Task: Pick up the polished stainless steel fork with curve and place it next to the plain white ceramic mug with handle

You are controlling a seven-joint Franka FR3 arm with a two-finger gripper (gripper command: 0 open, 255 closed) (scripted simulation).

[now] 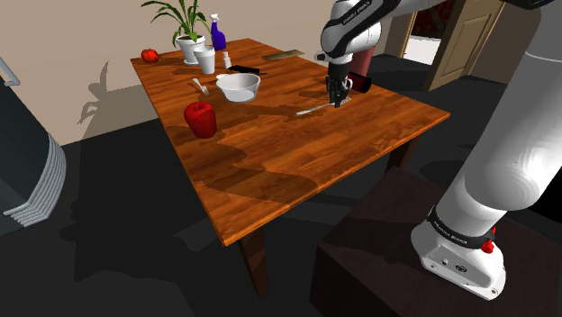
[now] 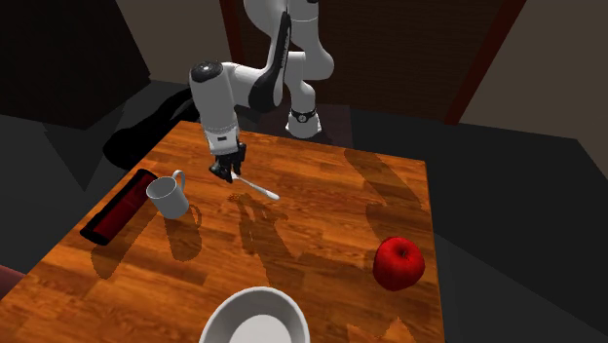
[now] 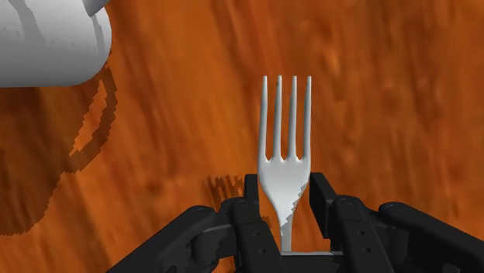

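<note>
In the shoulder view, the black gripper (image 1: 338, 91) hangs over the wooden table (image 1: 297, 153) with its fingers pinching one end of the steel fork (image 1: 315, 109). The rest of the fork projects sideways from the fingers. In the second exterior view, the gripper (image 2: 226, 173) is near the white mug (image 2: 168, 195), on the side away from the mug's dark cylinder neighbour (image 2: 117, 205). The fork (image 2: 255, 187) extends from the fingers away from the mug. A small shadow on the table (image 2: 322, 224) beneath the fork suggests that it is held clear of the wood. A white bowl (image 2: 255, 317) sits well apart from the mug, toward the camera. In the wrist view, the two fingers (image 3: 252, 194) clamp the fork (image 3: 285, 132) across the wide base of its head. The four tines point forward, and the mug (image 3: 46, 43) lies ahead and to one side, apart from the fork. Hazards from this state:

- The grip is on the side edges of the wide head, so the fork can pivot or slide between the pads during transfer.
- The mug is close, so a lateral move at low height can strike its wall or handle and shift it.
- Release from height can make the fork bounce or roll away from the mug. Lower it until the tines touch the wood before opening the fingers.
</note>
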